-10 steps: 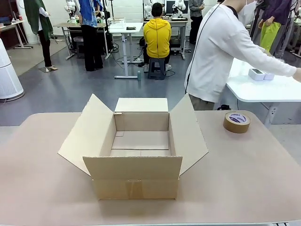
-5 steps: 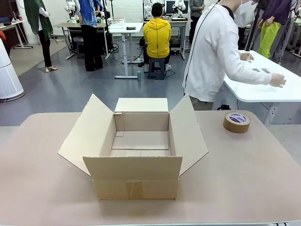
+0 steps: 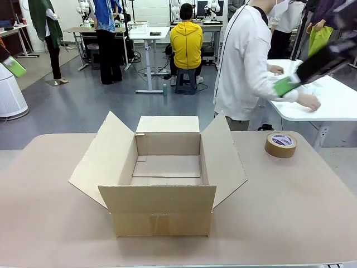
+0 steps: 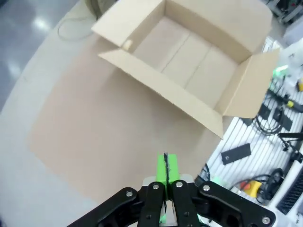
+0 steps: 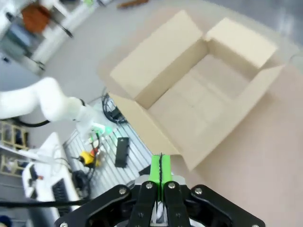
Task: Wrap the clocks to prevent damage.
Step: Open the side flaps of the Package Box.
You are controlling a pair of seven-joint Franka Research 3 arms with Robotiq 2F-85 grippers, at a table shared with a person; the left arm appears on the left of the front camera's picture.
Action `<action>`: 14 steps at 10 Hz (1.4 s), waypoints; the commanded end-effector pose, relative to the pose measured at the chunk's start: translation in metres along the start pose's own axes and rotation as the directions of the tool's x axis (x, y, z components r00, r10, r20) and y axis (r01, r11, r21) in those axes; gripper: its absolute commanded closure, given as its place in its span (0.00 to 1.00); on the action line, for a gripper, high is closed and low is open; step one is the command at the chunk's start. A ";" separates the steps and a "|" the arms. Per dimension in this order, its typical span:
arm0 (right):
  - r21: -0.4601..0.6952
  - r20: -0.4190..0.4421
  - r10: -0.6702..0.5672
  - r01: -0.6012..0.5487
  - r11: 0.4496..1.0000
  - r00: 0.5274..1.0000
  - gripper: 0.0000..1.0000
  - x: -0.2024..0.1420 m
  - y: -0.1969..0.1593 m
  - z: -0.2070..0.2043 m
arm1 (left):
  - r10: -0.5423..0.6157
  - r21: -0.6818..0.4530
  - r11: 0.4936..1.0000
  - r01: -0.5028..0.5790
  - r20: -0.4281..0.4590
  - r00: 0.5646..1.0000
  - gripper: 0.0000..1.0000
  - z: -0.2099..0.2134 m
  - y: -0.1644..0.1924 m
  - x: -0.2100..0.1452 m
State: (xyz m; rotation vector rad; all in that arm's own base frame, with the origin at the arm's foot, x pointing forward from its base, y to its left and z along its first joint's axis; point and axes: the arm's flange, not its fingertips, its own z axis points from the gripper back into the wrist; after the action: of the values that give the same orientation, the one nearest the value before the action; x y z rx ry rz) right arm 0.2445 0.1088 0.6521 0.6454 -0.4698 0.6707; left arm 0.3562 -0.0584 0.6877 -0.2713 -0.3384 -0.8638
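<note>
The clocks are out of view. An open brown cardboard box (image 3: 167, 173) stands in the middle of the table with its flaps spread and nothing inside. My left gripper (image 3: 15, 68) hangs high at the picture's upper left, and my right gripper (image 3: 285, 86) high at the upper right. In the left wrist view the left gripper (image 4: 165, 168) is shut, green pads pressed together on nothing, above the table beside the box (image 4: 189, 52). The right gripper (image 5: 161, 168) is likewise shut on nothing, looking down on the box (image 5: 199, 94).
A brown tape roll (image 3: 280, 144) lies on the tan table (image 3: 290, 201) at the far right. A person in a white top (image 3: 245, 67) stands past the far edge, turned away, hands on a white side table (image 3: 334, 106).
Both grippers have come into the front view at its upper corners. The person has drawn the outstretched arm in and now has both hands on the side table.
</note>
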 end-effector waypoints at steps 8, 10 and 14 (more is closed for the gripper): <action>-0.548 -0.004 -0.434 0.361 0.754 0.901 1.00 0.093 -0.026 -0.142 | 0.264 0.239 0.946 -0.218 -0.181 0.948 1.00 -0.135 -0.048 0.071; -0.514 -0.027 -0.426 0.353 0.782 0.904 1.00 0.095 -0.022 -0.152 | 0.252 0.252 0.946 -0.204 -0.179 0.951 1.00 -0.140 -0.048 0.068; -0.527 -0.035 -0.414 0.335 0.781 0.910 1.00 0.087 -0.024 -0.158 | 0.235 0.212 0.958 -0.194 -0.192 0.953 1.00 -0.138 -0.044 0.074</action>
State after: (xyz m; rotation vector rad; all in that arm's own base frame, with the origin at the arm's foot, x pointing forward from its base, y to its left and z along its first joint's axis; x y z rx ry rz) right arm 0.3491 0.2365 0.5864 0.1925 -0.3395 0.2069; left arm 0.3907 -0.1858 0.5928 -0.0311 -0.1831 -0.6349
